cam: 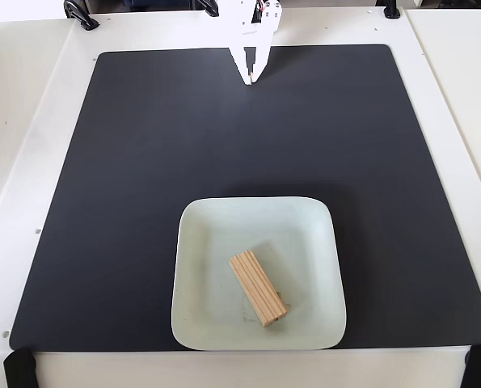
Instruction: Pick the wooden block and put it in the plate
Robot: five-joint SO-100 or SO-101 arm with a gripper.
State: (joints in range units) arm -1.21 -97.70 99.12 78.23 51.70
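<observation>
On the tabletop (30, 162), a black mat (143, 162) carries the plate (200, 315). We judge the wooden block (257, 287) inside light, stiff, best gripped across its long sides; the far gripper (249, 78) looks closed, empty.

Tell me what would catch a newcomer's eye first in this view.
The wooden block lying at an angle inside the pale plate, near the bottom centre of the black mat. Next, the white gripper at the mat's top edge, far from the plate, holding nothing, fingertips together.
</observation>
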